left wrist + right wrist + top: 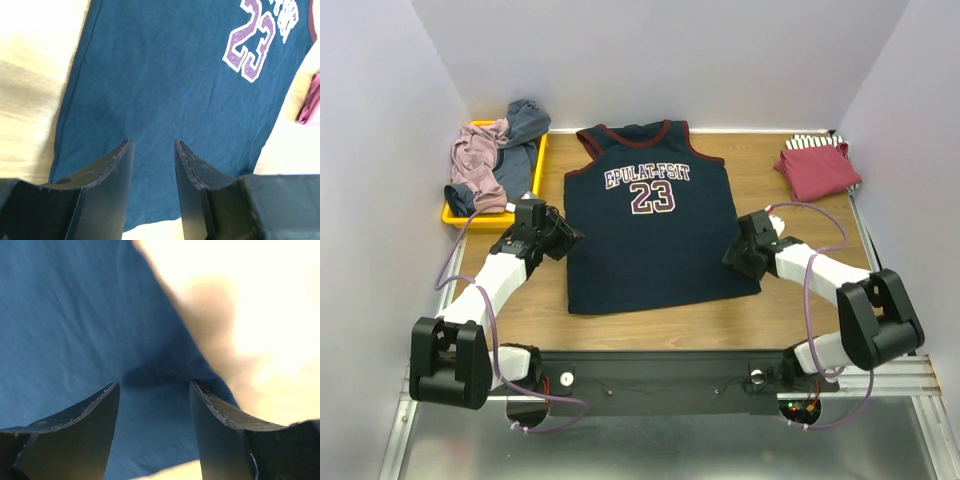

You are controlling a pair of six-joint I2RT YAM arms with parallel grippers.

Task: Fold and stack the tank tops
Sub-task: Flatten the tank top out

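Note:
The navy jersey [650, 225] with maroon trim and a white-edged maroon "23" lies flat, face up, in the middle of the table. It also fills the left wrist view [170, 75] and the right wrist view [85, 330]. My left gripper [567, 240] is open at the jersey's left edge, well above the cloth [154, 145]. My right gripper [738, 255] is open over the jersey's right lower edge [154, 387]. A folded dark red top [817, 168] lies on a striped one [810, 142] at the back right. Mauve [478, 162] and grey-blue [524, 125] tops are heaped in the tray.
The yellow tray [490, 215] stands at the back left, next to the left arm. White walls close the table on the left, back and right. A black rail with the arm bases runs along the near edge [660, 375].

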